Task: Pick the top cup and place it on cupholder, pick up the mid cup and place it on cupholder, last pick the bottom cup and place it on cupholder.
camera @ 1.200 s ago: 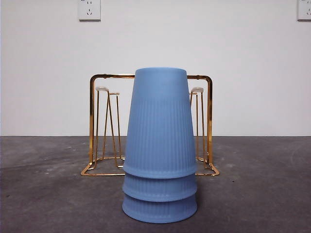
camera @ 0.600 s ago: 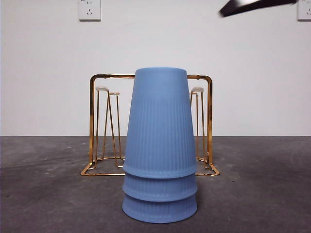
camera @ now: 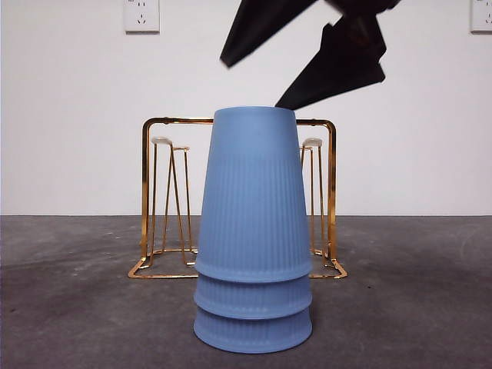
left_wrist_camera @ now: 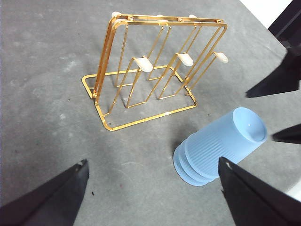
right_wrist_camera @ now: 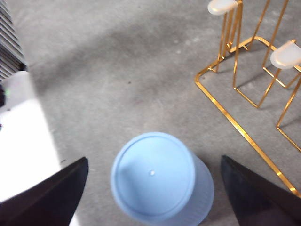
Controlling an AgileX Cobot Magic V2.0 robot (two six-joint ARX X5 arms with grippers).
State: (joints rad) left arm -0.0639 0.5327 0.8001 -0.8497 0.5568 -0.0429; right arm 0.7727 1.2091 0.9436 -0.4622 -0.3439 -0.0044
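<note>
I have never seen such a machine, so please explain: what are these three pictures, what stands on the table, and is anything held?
It is a robot with two arms, each ending in a gripper of two black jaws. One picture looks level across the table; the other two come from cameras on the wrists. On the table stands a stack of three blue cups, upside down, and behind it a gold wire cupholder, with nothing on it. The right gripper hangs open above the top cup. The left gripper is open, away from the cups. Nothing is held.
</note>
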